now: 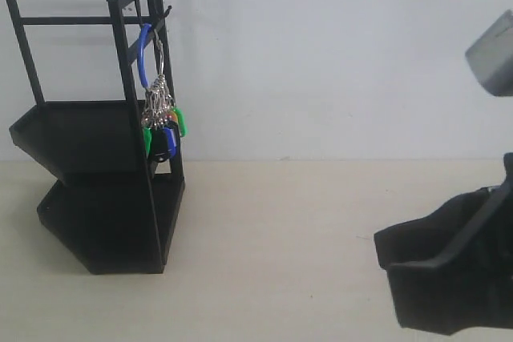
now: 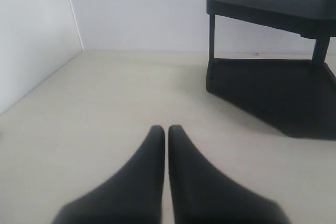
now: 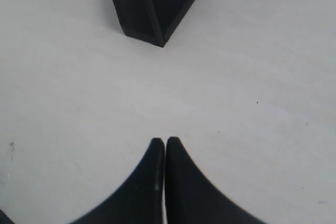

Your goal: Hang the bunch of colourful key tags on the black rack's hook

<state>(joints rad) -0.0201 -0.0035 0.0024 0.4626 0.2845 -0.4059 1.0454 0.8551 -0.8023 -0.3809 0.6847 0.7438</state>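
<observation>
No text, label, brand, number or sign can be read in any of the three views. The tags of the colourful key tag bunch (image 1: pixel 163 122) are shown too small for any marking to be made out, and the surfaces of the black rack (image 1: pixel 104 222) are seen as uniformly dark.
</observation>
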